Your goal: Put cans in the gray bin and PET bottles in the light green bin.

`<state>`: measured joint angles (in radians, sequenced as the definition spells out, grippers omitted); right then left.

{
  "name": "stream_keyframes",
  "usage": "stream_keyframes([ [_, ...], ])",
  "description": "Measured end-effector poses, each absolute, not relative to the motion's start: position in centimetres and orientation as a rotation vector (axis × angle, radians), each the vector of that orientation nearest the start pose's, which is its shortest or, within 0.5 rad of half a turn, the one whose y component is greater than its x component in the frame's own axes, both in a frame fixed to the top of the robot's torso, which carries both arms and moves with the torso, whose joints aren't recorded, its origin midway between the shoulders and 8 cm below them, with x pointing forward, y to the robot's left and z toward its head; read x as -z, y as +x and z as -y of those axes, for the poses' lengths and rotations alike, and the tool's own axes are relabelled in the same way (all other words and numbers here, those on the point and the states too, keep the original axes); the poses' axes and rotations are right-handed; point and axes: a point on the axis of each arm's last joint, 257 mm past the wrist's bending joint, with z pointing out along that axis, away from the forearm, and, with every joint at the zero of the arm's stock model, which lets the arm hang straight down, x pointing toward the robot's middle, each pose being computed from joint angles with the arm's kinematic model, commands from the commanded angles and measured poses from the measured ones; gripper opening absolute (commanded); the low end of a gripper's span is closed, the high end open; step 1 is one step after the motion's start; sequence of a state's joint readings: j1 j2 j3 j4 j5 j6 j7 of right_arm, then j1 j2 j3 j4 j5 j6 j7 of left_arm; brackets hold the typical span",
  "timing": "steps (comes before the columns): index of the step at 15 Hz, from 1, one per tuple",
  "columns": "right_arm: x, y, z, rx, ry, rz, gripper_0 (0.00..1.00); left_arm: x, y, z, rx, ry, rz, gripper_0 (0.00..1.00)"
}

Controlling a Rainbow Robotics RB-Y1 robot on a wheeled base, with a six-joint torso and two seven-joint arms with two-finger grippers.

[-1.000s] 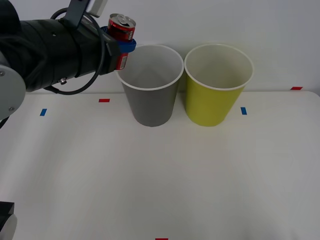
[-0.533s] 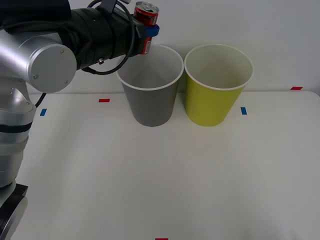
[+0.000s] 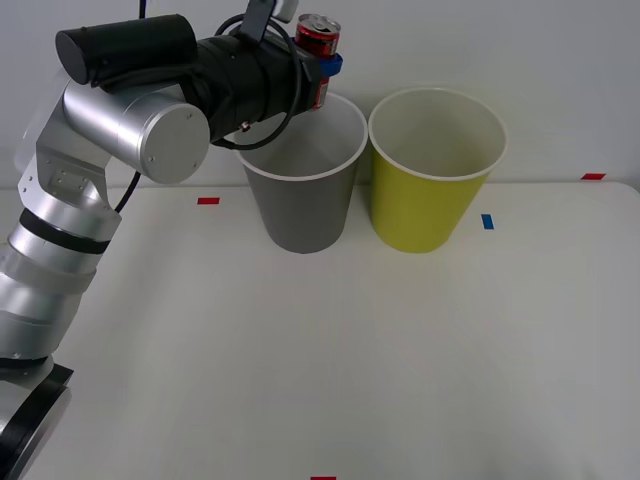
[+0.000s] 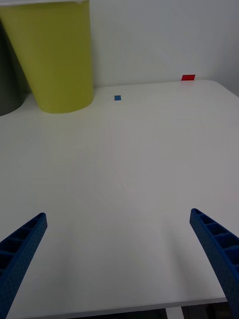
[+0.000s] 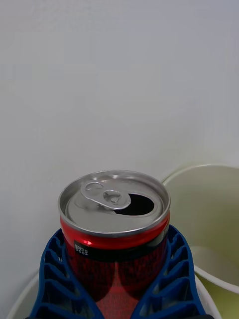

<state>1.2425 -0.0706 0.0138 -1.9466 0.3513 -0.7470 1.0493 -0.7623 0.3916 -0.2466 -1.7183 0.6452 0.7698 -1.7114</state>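
- Nearest the camera, at the lower left of the front view, the left arm's silver segments rise from the bottom edge; the white table [image 3: 330,370] spreads across the frame, with red and blue tape marks near its far edge.
- Low over the table's right side, the right gripper [image 4: 119,259] hangs with its blue fingers [image 4: 20,249] spread wide, nothing between them.
- Farther back, the gray bin [image 3: 301,170] stands just left of the light green bin [image 3: 436,168], their rims nearly touching.
- At the upper middle of the front view, the left gripper [image 3: 322,66] clamps the red can [image 3: 318,38] upright, its opened silver top facing up.
- Compared with half a second ago, the can has shifted right and now sits over the gray bin's back rim, nearer the green one.
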Motion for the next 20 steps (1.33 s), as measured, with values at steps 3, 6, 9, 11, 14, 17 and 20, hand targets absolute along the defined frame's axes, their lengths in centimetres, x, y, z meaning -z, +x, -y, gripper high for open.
stream_keyframes([
  [3, 28.3, 15.4, 28.8, 0.005, 0.082, -1.691, 1.00, -2.9, 60.9, -1.6, 0.331, 0.643, -1.519, 0.00],
  [6, 28.3, 15.4, 28.8, 0.005, 0.082, -1.691, 1.00, -2.6, 61.6, -1.3, 0.347, 0.612, -1.506, 0.00],
  [9, 28.3, 15.4, 28.8, 0.005, 0.082, -1.691, 1.00, -3.0, 61.6, -1.1, 0.348, 0.606, -1.488, 0.00],
  [11, 28.3, 15.4, 28.8, 0.005, 0.082, -1.691, 1.00, -3.1, 61.6, -1.2, 0.347, 0.606, -1.483, 0.71],
  [14, 28.3, 15.4, 28.8, 0.005, 0.082, -1.691, 1.00, -3.2, 61.6, -1.4, 0.345, 0.608, -1.481, 1.00],
  [17, 28.3, 15.4, 28.8, 0.005, 0.082, -1.691, 1.00, -3.3, 61.6, -2.3, 0.335, 0.615, -1.483, 1.00],
  [20, 28.3, 15.4, 28.8, 0.005, 0.082, -1.691, 1.00, -4.1, 61.2, -3.0, 0.331, 0.625, -1.477, 1.00],
])
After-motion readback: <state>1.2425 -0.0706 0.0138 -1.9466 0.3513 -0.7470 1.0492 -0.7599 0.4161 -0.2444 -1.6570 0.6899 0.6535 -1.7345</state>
